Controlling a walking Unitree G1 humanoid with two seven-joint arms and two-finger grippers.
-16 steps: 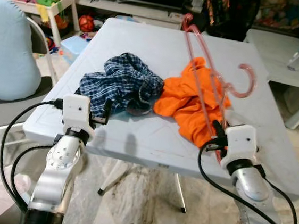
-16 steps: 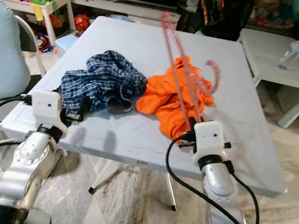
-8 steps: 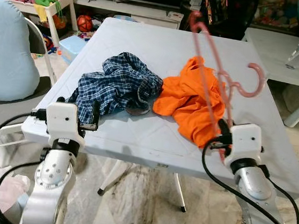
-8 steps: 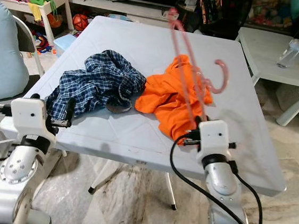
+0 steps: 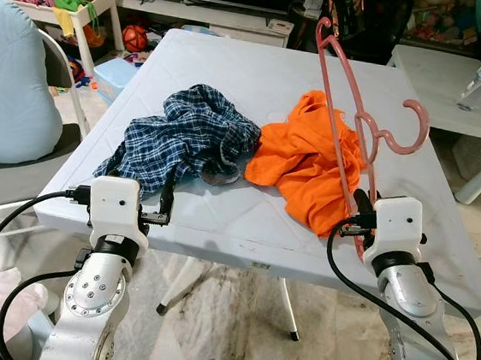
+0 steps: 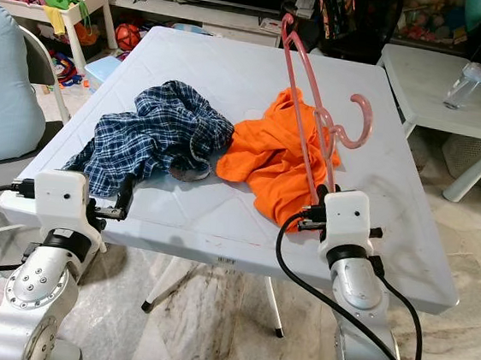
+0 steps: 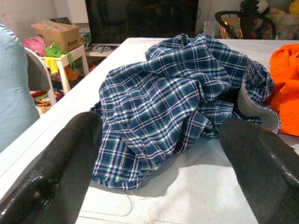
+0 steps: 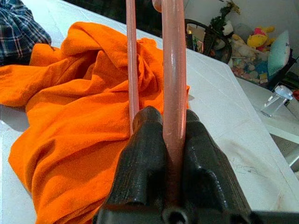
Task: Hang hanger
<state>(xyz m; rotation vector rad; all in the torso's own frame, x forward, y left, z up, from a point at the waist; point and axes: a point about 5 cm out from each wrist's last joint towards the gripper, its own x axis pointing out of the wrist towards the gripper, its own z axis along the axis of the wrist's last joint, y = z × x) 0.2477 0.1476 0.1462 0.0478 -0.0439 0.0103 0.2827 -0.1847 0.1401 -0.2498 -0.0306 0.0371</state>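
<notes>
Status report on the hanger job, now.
Right tool shut on pink hanger, held upright above the table. Left tool open, at near edge facing plaid shirt. Orange garment lies under the hanger.

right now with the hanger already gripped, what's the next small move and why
Probably keep moving the pink hanger to the right and clear of the orange garment. The right tool is shut on its lower bar at the white table's near edge, and the hanger stands tilted over the garment. The left tool is open, facing the plaid garment.
</notes>
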